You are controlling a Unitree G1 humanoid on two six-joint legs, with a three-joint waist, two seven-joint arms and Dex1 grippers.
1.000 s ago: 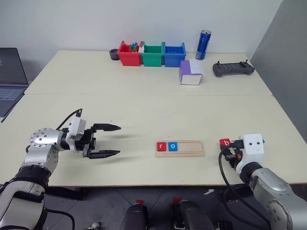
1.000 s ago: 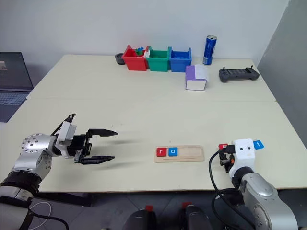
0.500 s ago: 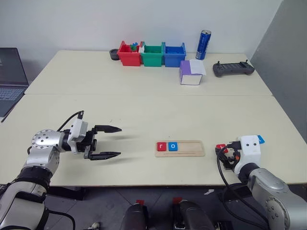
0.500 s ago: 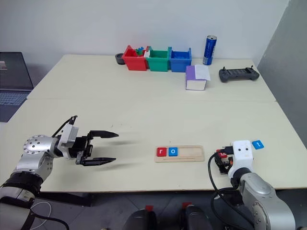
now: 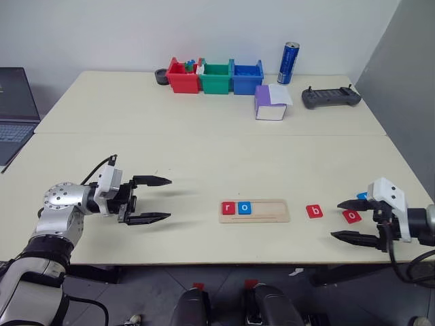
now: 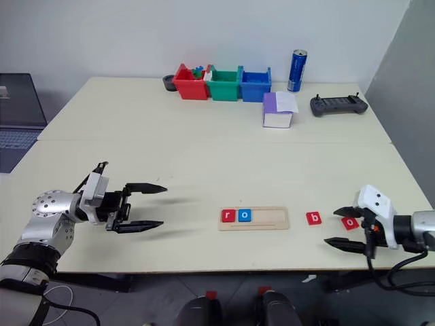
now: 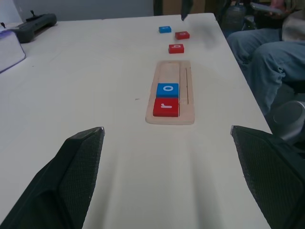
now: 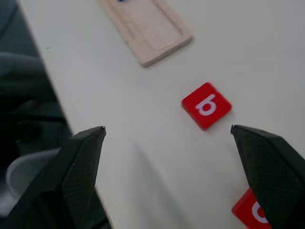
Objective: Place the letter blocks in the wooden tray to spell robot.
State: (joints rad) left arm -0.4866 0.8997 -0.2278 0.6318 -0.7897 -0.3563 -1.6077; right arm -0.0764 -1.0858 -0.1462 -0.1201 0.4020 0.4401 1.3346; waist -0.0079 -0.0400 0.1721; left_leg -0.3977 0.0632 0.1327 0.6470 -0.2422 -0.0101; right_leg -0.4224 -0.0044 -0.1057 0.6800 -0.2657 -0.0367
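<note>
Table (image 5: 204, 156) seen from above, pale and wide, with our two arms reaching over its near edge; wooden tray (image 5: 255, 210) lying flat near the front middle, its long side running left to right; we see two letter blocks seated at its left end, a red r block (image 5: 228, 208) and, touching it on the right, a blue o block (image 5: 245, 208), the remaining length of the tray bare wood; just right of the tray, apart from it, a red b block (image 5: 314, 211) lies flat on the table; further right a red o block (image 5: 351, 216) lies flat too, and beyond it a blue block (image 7: 165, 29) whose letter we cannot read; our right gripper (image 5: 356, 220) slants down over the front right corner of the table, fingers spread wide and empty, the red o block just beside its upper finger and the b block lying between the fingers in the wrist view; our left gripper (image 5: 158, 199) hovers well to the left of the tray, pointing toward it, fingers likewise spread wide with nothing between them; along the far edge stand a red bin (image 5: 182, 77), a green bin (image 5: 215, 77) and a blue bin (image 5: 247, 77) in a row, a blue can (image 5: 290, 63) upright beside them, a purple-and-white box (image 5: 271, 102) and a dark handheld controller (image 5: 330, 98); a laptop (image 5: 15, 112) sits at the far left.
</note>
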